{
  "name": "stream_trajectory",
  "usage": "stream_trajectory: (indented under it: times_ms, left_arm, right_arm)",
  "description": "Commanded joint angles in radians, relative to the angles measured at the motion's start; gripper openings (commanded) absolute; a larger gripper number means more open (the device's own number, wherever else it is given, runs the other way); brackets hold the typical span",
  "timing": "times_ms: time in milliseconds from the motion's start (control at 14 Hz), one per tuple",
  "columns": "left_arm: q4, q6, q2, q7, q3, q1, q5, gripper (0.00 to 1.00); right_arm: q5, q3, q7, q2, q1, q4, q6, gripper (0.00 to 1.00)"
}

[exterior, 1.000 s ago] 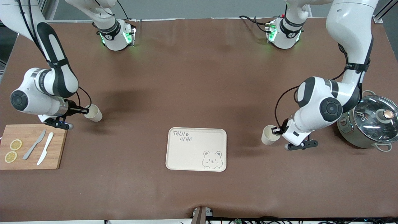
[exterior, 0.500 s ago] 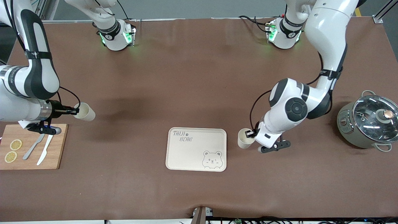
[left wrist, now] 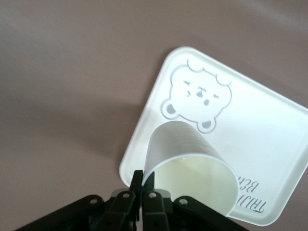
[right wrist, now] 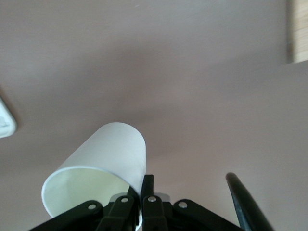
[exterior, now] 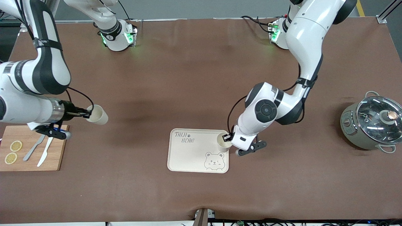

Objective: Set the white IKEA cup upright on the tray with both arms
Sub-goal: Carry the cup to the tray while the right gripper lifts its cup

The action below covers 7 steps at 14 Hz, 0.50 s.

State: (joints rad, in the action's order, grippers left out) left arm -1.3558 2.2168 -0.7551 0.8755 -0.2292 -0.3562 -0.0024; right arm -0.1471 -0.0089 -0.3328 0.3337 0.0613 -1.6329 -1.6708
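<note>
The cream tray with "TAIJI BEAR" lettering and a bear face lies at mid table. My left gripper is shut on the rim of a white cup. It holds the cup mouth up over the tray's edge toward the left arm's end, above the bear drawing. The left wrist view shows this cup pinched in the gripper over the tray. My right gripper is shut on the rim of a second white cup, held tilted over bare table beside the cutting board. That cup also shows in the right wrist view, in the gripper.
A wooden cutting board with two lemon slices, a grey knife and a white knife lies at the right arm's end. A grey pot with a glass lid stands at the left arm's end.
My left arm has carried its cup from beside the pot across the table to over the tray's edge. My right arm has shifted its cup slightly, first away from the tray, then back toward it.
</note>
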Motion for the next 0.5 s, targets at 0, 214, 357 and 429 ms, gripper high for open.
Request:
stream_trajectory:
  times_ms: [0,214,357,429]
  left_arm:
    - [0.043,0.05,-0.067,0.019,0.013,-0.033,-0.004,0.0]
    - [0.041,0.054,-0.081,0.013,0.013,-0.04,-0.002,0.0]
    - [0.041,0.055,-0.084,0.002,0.011,-0.03,-0.004,0.16]
    - [0.041,0.078,-0.084,0.003,0.011,-0.029,-0.005,0.43]
  right_arm:
    - [-0.045,-0.005,-0.156,0.086,0.061,0.091,0.013,0.0]
    - [-0.06,-0.005,-0.299,0.157,0.146,0.113,-0.096,0.0]
    - [-0.072,-0.005,-0.398,0.209,0.204,0.131,-0.174,0.0]
    - [-0.072,-0.005,-0.441,0.247,0.228,0.161,-0.197,0.0]
